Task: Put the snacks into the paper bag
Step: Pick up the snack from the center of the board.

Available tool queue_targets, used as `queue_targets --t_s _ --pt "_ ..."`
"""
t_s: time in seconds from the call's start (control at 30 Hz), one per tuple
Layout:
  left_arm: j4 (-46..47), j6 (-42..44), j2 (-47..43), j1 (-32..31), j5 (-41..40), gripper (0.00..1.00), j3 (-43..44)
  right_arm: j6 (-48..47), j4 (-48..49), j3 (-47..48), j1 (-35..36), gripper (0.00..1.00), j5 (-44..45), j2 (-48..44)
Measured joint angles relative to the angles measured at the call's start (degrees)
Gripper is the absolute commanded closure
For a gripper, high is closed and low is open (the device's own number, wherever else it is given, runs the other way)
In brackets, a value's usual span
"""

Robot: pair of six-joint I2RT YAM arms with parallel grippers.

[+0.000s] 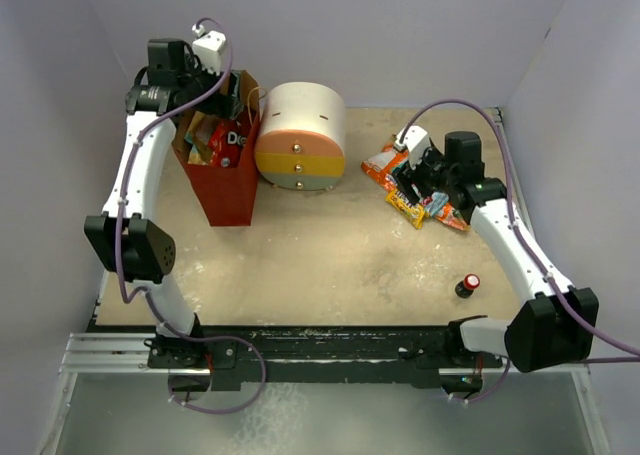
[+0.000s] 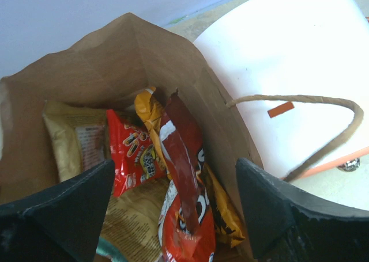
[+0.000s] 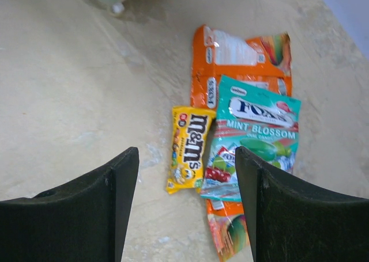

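Over the brown kraft paper bag [image 2: 115, 60], which already holds red and tan foil snack packets [image 2: 135, 152], the left pincer [image 2: 176, 178] hangs spread and empty, while the spread right pincer [image 3: 185, 155] hovers above a yellow candy packet [image 3: 189, 129] on the tabletop [image 3: 75, 89], probably needing to descend and pinch it.
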Motion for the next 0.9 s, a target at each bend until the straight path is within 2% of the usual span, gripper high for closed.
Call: queue_targets --t_s 0.23,0.37,0.53,0.73,0.83,0.9 --pt "2.2 1.5 -8.6 0.0 -1.1 0.06 -8.3 -0.1 -1.1 -0.3 -0.1 0.30 10.8 6.3" --pt "3.4 1.6 -14.1 0.0 0.4 0.11 -13.3 -1.2 -3.2 -0.3 -0.3 0.29 13.1 11.0" --pt "5.1 1.9 -15.8 0.0 1.3 0.22 -14.6 -2.8 -3.7 -0.3 -0.3 0.30 14.0 16.1" --pt "6.8 2.7 -12.3 0.0 1.2 0.32 -14.6 -3.8 -4.6 -0.3 -0.3 0.31 14.1 20.6" --pt "7.7 2.9 -9.0 0.0 1.0 0.45 -14.4 -3.9 -4.7 -0.3 -0.3 0.31 14.1 21.6" --pt "7.9 2.8 -6.0 0.0 0.9 0.57 -13.3 -3.9 -4.7 -0.2 -0.3 0.32 14.1 22.2"
